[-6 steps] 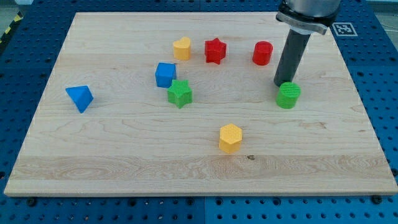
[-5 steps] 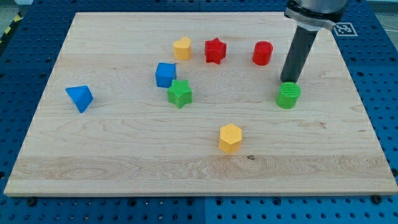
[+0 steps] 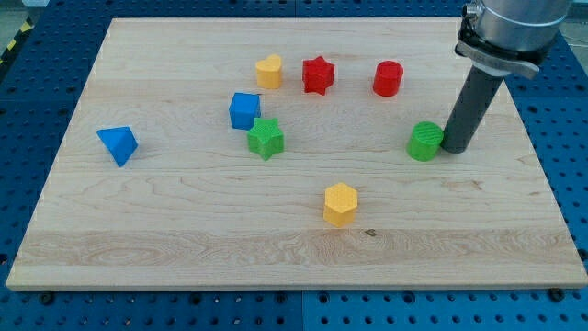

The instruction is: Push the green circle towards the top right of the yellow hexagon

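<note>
Your rod is standing near the right edge of the wooden worktop [image 3: 165, 198], about mid-height, and my tip [image 3: 454, 150] is sitting just to the view's right of the green circle [image 3: 425, 141], looking like it is touching the block's side, though the contact line is too tight to call for sure. There are no jaws on this tool, it is a plain rod, so it is holding nothing. The green circle is lying well apart from the yellow hexagon [image 3: 340, 203], up and to the view's right of it; the hexagon is sitting toward the bottom edge, around the middle. Toward the top edge you are seeing a yellow block [image 3: 268, 71], a red star [image 3: 318, 74] and a red cylinder [image 3: 388, 79] in a loose row. A blue cube [image 3: 244, 110] is sitting just beside a green star [image 3: 265, 138], nearly touching. A blue triangular block [image 3: 118, 144] is lying alone near the left edge.
</note>
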Controlling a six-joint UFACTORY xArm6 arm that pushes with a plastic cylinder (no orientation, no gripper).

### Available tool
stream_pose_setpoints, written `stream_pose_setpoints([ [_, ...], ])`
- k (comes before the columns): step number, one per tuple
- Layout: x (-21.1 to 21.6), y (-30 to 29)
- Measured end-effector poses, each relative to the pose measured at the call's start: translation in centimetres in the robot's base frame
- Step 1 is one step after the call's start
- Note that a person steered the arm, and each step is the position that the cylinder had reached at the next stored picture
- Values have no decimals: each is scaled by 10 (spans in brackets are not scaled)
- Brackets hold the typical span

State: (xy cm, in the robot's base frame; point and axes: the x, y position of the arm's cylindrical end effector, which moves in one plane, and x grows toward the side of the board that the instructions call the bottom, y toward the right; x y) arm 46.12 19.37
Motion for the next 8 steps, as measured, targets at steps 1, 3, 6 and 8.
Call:
stream_pose_setpoints([
  [1, 6, 0],
  [3, -29, 11],
  [6, -29, 18],
  [8, -25, -12],
])
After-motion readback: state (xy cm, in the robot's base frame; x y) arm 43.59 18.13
